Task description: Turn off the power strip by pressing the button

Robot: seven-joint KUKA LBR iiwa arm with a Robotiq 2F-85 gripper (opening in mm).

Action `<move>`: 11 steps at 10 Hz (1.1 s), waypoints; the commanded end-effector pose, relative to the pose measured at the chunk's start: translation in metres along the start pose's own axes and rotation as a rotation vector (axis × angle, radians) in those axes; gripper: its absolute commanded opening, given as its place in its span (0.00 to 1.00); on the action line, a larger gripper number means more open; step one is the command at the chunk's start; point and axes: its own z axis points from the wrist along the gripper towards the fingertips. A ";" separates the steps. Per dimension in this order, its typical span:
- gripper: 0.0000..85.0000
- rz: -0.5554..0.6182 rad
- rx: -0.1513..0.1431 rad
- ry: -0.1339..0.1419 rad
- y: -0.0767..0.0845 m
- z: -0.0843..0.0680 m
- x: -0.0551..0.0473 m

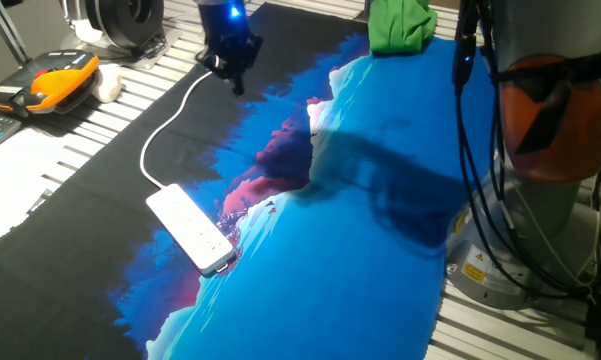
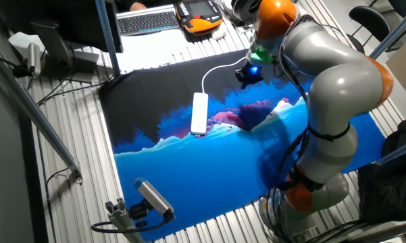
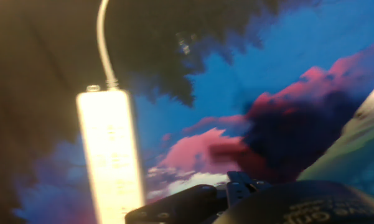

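The power strip (image 1: 190, 228) is a slim white bar lying on the dark-and-blue printed cloth (image 1: 360, 260). Its white cord (image 1: 165, 120) curves away toward the back. The other fixed view shows the power strip (image 2: 200, 113) left of the arm. In the hand view the power strip (image 3: 112, 155) is overexposed at lower left, with its cord (image 3: 102, 37) leading up. The button is too small to make out. My gripper (image 1: 235, 80) hangs above the cloth well behind the strip, apart from it, and the gripper (image 2: 246, 75) shows a blue light. Its fingertips show no clear gap.
An orange-and-black device (image 1: 50, 82) lies at the back left on the slatted table. A green cloth (image 1: 400, 25) sits at the far edge. The robot's base and cables (image 1: 540, 200) stand at right. A keyboard (image 2: 147, 21) and a small camera (image 2: 152, 196) are nearby.
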 end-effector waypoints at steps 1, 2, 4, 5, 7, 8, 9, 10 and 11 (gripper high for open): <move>0.20 0.069 -0.012 -0.009 0.032 0.008 0.014; 0.20 0.092 -0.018 -0.008 0.055 0.015 0.023; 0.20 0.092 -0.021 -0.005 0.092 0.028 0.038; 0.20 0.083 -0.009 -0.007 0.107 0.037 0.044; 0.00 0.086 -0.016 -0.002 0.133 0.064 0.058; 0.00 0.079 0.007 -0.004 0.141 0.074 0.066; 0.00 0.084 -0.006 0.002 0.147 0.082 0.073; 0.00 0.091 -0.020 0.004 0.151 0.087 0.077; 0.00 0.095 -0.030 0.009 0.152 0.091 0.078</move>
